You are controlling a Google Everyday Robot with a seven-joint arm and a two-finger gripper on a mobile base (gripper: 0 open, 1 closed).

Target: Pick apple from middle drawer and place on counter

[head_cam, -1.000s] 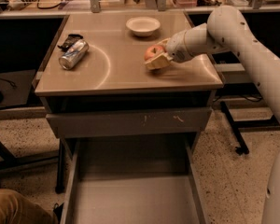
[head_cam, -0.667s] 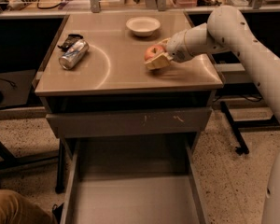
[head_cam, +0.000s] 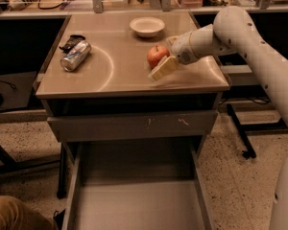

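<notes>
Apple [head_cam: 156, 56] on counter [head_cam: 110, 75], task almost finished

Nearest, the drawer [head_cam: 139, 202] stands pulled out and its floor shows nothing inside. Farther, the apple rests on the counter a little right of the middle. The gripper [head_cam: 163, 56] is just at the apple's right side, fingers apart and not clamping it. By my judgement, only drawing the arm away is left.
</notes>
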